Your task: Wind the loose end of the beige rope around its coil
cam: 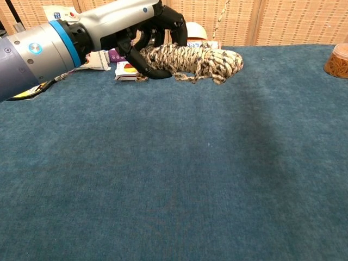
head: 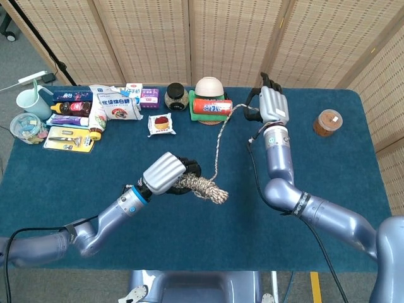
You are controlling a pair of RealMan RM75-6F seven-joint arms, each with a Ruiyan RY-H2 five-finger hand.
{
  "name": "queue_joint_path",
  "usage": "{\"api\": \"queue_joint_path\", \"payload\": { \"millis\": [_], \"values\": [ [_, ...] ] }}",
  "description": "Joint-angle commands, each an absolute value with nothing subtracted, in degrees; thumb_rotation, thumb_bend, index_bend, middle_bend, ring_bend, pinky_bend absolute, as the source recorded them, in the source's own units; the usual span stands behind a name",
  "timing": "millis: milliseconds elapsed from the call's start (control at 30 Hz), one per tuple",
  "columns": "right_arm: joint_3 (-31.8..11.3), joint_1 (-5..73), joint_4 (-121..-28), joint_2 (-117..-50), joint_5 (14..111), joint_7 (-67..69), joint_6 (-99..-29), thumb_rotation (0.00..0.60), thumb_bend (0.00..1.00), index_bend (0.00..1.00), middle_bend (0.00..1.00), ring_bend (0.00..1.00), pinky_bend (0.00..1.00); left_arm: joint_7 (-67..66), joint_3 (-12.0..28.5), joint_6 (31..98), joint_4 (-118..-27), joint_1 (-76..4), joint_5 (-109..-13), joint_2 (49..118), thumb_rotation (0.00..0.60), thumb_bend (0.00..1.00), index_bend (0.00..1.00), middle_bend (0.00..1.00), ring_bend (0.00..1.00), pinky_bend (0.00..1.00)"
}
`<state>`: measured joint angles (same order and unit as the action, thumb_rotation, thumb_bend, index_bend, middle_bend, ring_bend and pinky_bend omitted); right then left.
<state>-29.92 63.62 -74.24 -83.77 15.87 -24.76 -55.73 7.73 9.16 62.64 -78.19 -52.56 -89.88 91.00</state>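
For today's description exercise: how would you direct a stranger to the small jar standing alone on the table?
Start at the blue table and go to its far right side, beyond the right hand. There stands a small round jar with brownish contents. Unlike the crowded packets and bottles along the far left, it stands by itself.

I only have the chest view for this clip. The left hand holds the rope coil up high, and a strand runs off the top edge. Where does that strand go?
Observer: The loose end rises from the rope coil to the right hand, which pinches it.
Operator: Where is that hand?
Observer: Raised over the table's far edge, right of the red can.
Operator: Is the coil off the table?
Observer: Yes, the left hand holds it lifted.
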Motion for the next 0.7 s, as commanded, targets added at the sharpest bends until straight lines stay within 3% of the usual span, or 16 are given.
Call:
{"api": "queue_joint_path", "payload": {
  "millis": [33, 333, 700],
  "values": [
    [-28.3, 62.2, -75.7, -84.4, 17.5, -24.0, -56.2, 0.600, 0.51, 0.72, 0.00, 0.00, 0.00, 4.6, 11.8, 62.3, -77.6, -53.5, -87.2, 92.6, 0.600, 0.57, 0.80, 0.54, 0.61, 0.75],
    [-21.8, 56.2, -84.3, -84.0, 27.4, -21.6, -58.9, 0.600, 0.51, 0.74, 0.00, 0.00, 0.00, -3.2, 17.1, 65.6, -72.5, -54.7, -82.3, 98.3, 0.600, 0.57, 0.80, 0.55, 0.61, 0.76],
    [-17.8, 51.9, -93.7, -81.5, 34.7, -20.4, -60.0, 0.600, 0.51, 0.75, 0.00, 0.00, 0.00, -12.3, 21.5, 66.2, -68.6, -58.4, -79.0, 101.6, 0.600, 0.57, 0.81, 0.55, 0.61, 0.76]
  ]
}}
